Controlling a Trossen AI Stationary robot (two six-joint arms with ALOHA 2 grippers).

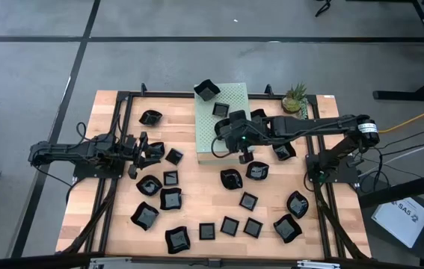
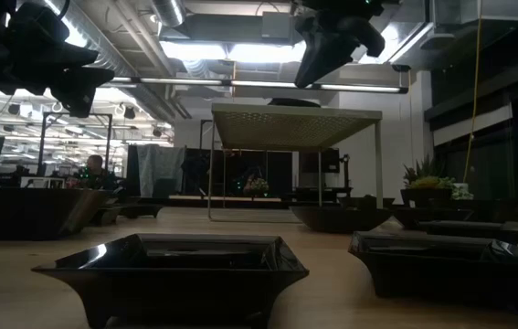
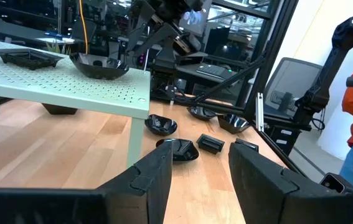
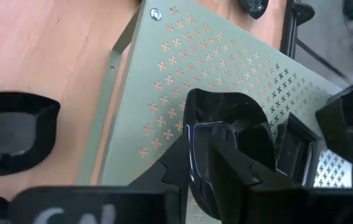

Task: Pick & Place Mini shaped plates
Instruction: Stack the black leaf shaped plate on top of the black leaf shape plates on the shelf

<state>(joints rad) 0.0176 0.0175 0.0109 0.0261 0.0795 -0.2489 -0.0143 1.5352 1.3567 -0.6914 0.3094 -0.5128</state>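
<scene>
A shiny black mini plate (image 4: 226, 140) sits below the right claw (image 4: 229, 174), right by the camera, its rim clear of the two fingers. It rests on the pale green holey stand (image 1: 230, 138), where a few plates (image 1: 206, 90) already sit. Many more black plates (image 1: 170, 199) lie spread on the wooden surface (image 1: 114, 217). They look hard, light and slippery, and might chip, so the thin rim is the best place to grab. The left claw (image 1: 150, 152) waits raised near the stand, fingers open, holding nothing
</scene>
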